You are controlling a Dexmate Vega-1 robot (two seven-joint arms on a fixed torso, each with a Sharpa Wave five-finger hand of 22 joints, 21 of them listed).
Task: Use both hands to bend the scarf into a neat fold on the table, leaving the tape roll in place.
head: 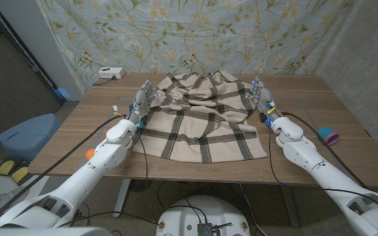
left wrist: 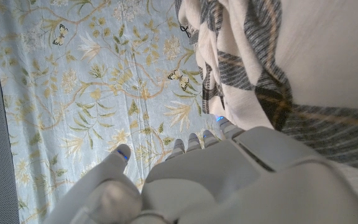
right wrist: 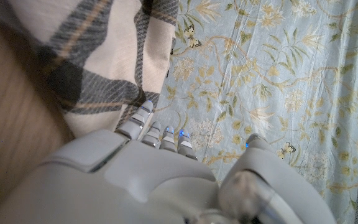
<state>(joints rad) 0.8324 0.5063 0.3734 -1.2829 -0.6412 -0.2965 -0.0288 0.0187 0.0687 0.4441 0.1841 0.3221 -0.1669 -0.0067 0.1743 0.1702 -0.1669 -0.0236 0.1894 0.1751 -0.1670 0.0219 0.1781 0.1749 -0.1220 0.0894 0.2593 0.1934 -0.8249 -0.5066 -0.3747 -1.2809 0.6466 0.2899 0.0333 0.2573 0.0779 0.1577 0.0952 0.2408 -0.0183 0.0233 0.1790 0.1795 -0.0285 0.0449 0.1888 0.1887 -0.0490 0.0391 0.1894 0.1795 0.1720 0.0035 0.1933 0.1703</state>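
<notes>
While both arms are reaching in from the near corners, the scarf (head: 203, 118) is lying in the middle of the wooden table (head: 307, 92), with its long axis running from the near edge toward the far edge and its near hem almost parallel to the table front. It is cream cloth with dark plaid stripes; the near half is lying flat, and the far half is bunching up in folds. The left hand (head: 141, 103) is standing at the scarf's left border and the right hand (head: 261, 96) at its right border, fingers pointing toward the far side. In the wrist views the fingers (left wrist: 194, 142) of each hand are lying close together beside the cloth, thumb apart, and they are not pinching it. Bare wood is showing on both sides, and a tape roll (head: 327, 136) is sitting well apart near the right edge.
</notes>
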